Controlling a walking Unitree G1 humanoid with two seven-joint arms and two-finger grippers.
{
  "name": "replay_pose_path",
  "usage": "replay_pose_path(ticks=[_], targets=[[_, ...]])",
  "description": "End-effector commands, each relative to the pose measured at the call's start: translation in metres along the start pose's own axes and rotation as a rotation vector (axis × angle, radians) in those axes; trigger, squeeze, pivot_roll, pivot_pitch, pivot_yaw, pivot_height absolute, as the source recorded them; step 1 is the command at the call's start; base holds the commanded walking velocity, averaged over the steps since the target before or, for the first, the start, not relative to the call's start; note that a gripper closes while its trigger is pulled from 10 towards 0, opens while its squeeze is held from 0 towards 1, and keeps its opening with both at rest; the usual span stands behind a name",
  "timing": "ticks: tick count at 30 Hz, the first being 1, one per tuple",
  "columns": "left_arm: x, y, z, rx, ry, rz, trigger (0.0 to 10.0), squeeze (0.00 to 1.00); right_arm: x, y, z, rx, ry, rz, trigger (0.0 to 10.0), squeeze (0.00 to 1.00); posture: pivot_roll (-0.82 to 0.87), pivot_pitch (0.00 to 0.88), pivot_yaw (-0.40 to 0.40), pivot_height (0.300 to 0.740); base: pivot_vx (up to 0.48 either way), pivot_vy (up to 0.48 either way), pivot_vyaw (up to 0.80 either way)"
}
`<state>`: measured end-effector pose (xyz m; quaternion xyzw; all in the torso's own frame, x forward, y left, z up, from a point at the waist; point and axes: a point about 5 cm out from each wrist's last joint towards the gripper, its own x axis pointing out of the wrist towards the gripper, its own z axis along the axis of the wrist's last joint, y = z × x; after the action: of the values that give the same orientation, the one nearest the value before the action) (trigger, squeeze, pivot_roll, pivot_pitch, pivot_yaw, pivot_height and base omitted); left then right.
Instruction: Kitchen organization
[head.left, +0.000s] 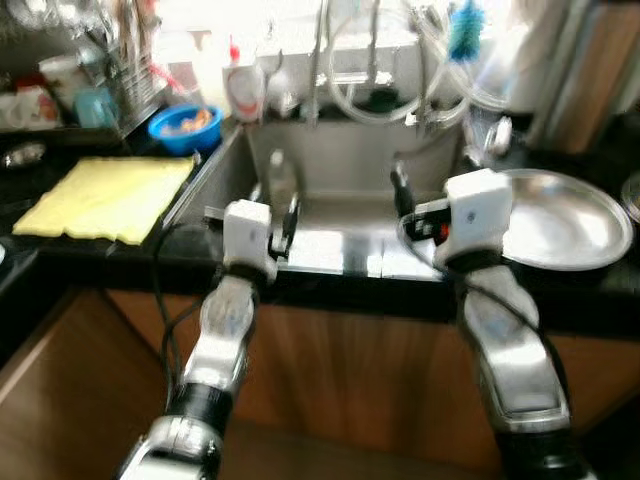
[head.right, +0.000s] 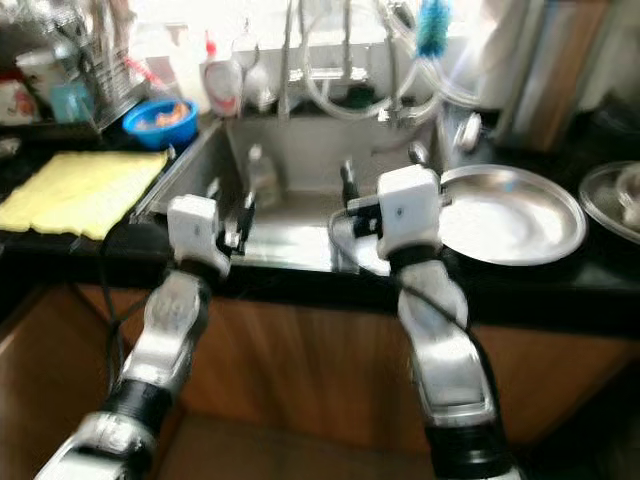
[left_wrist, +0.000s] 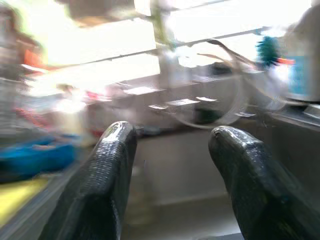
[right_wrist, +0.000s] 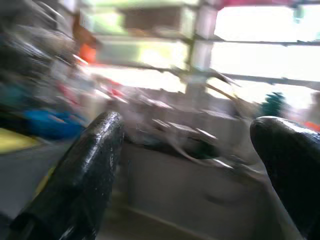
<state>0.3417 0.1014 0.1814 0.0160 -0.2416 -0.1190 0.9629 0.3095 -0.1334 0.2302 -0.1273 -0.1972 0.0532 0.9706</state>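
— What do you have in front of you?
— A round steel plate (head.left: 565, 228) lying flat on the black tabletop (head.left: 600, 290) right of the sink (head.left: 330, 190); a yellow cloth (head.left: 105, 197) spread flat left of it, a blue bowl (head.left: 185, 128) behind.

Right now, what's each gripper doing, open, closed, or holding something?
Left gripper: open, holding nothing, over the sink.
Right gripper: open, holding nothing, over the sink.

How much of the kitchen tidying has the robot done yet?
Nothing looks done yet. Both tools, the left tool and the right tool, are open and hold nothing, hanging over the sink. Still waiting: the steel plate beside the sink, the yellow cloth and the blue bowl.
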Motion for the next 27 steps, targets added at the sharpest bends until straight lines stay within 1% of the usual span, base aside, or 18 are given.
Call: replay_pose_path(ticks=[1, 6, 7, 9, 10, 12, 13, 14, 16, 17, 18, 19, 20, 21, 24, 25, 26, 27], targets=[[-0.007, 0.004, -0.011, -0.004, 0.058, 0.015, 10.0, 0.0, -0.005, 0.004, -0.008, 0.014, 0.038, 0.008, 10.0, 0.0, -0.3, 0.0, 0.134, 0.74, 0.0, 0.0, 0.0], [-0.008, 0.004, -0.011, -0.006, 0.059, 0.014, 10.0, 0.0, -0.005, -0.001, -0.01, 0.004, 0.059, -0.02, 10.0, 0.0, -0.3, 0.0, 0.131, 0.74, 0.0, 0.0, 0.0], [-0.008, 0.004, -0.011, -0.007, 0.06, 0.014, 10.0, 0.0, -0.006, -0.006, -0.014, 0.007, 0.089, -0.064, 10.0, 0.0, -0.3, 0.0, 0.129, 0.74, 0.0, 0.0, 0.0], [-0.008, 0.004, -0.012, -0.007, 0.062, 0.014, 10.0, 0.0, -0.007, -0.011, -0.017, 0.009, 0.119, -0.11, 10.0, 0.0, -0.3, 0.0, 0.129, 0.74, 0.0, 0.0, 0.0], [-0.008, 0.003, -0.012, -0.008, 0.063, 0.013, 10.0, 0.0, -0.008, -0.018, -0.022, -0.003, 0.159, -0.148, 10.0, 0.0, -0.3, 0.0, 0.129, 0.74, 0.0, 0.0, 0.0], [-0.009, 0.003, -0.012, -0.009, 0.063, 0.013, 10.0, 0.0, -0.01, -0.022, -0.025, -0.022, 0.186, -0.167, 10.0, 0.0, -0.3, 0.0, 0.129, 0.74, 0.0, 0.0, 0.0], [-0.009, 0.003, -0.012, -0.009, 0.064, 0.011, 10.0, 0.0, -0.01, -0.026, -0.027, -0.039, 0.209, -0.175, 10.0, 0.0, -0.3, 0.0, 0.13, 0.74, 0.0, 0.0, 0.0], [-0.009, 0.002, -0.012, -0.01, 0.067, 0.009, 10.0, 0.0, -0.012, -0.036, -0.03, -0.085, 0.256, -0.196, 10.0, 0.0, -0.3, 0.0, 0.13, 0.74, 0.0, 0.0, 0.0], [-0.009, 0.002, -0.013, -0.011, 0.069, 0.006, 10.0, 0.0, -0.012, -0.046, -0.031, -0.126, 0.292, -0.222, 10.0, 0.0, -0.31, 0.0, 0.129, 0.74, 0.0, 0.0, 0.0], [-0.009, 0.002, -0.014, -0.011, 0.072, 0.003, 10.0, 0.0, -0.014, -0.056, -0.032, -0.136, 0.328, -0.266, 10.0, 0.0, -0.31, 0.0, 0.129, 0.74, 0.0, 0.0, 0.0], [-0.009, 0.002, -0.014, -0.011, 0.074, 0.003, 10.0, 0.0, -0.015, -0.061, -0.033, -0.139, 0.345, -0.288, 10.0, 0.0, -0.31, 0.0, 0.129, 0.74, 0.0, 0.0, 0.0], [-0.008, 0.001, -0.014, -0.011, 0.076, 0.001, 10.0, 0.0, -0.017, -0.067, -0.034, -0.118, 0.373, -0.316, 10.0, 0.0, -0.31, 0.0, 0.129, 0.74, 0.0, 0.0, 0.0], [-0.008, 0.001, -0.014, -0.012, 0.077, -0.001, 10.0, 0.0, -0.017, -0.068, -0.034, -0.098, 0.387, -0.316, 10.0, 0.0, -0.31, 0.0, 0.129, 0.74, 0.0, 0.0, 0.0], [-0.008, 0.0, -0.014, -0.012, 0.078, -0.002, 10.0, 0.0, -0.018, -0.068, -0.035, -0.106, 0.397, -0.309, 10.0, 0.0, -0.31, 0.0, 0.131, 0.74, 0.0, 0.0, 0.0], [-0.008, -0.002, -0.015, -0.017, 0.082, -0.009, 10.0, 0.0, -0.022, -0.071, -0.035, -0.157, 0.441, -0.247, 10.0, 0.0, -0.32, 0.0, 0.133, 0.74, 0.0, 0.0, 0.0], [-0.008, -0.002, -0.015, -0.017, 0.084, -0.013, 10.0, 0.0, -0.023, -0.075, -0.034, -0.159, 0.45, -0.24, 10.0, 0.34, -0.32, 0.0, 0.136, 0.74, 0.0, 0.0, 0.0], [-0.008, -0.002, -0.016, -0.018, 0.085, -0.014, 10.0, 0.0, -0.023, -0.076, -0.034, -0.16, 0.453, -0.238, 10.0, 1.0, -0.32, 0.0, 0.136, 0.74, 0.0, 0.0, 0.0], [-0.008, -0.002, -0.016, -0.018, 0.088, -0.018, 10.0, 0.0, -0.022, -0.077, -0.034, -0.164, 0.46, -0.216, 10.0, 1.0, -0.33, 0.0, 0.14, 0.74, 0.0, 0.0, 0.0]])
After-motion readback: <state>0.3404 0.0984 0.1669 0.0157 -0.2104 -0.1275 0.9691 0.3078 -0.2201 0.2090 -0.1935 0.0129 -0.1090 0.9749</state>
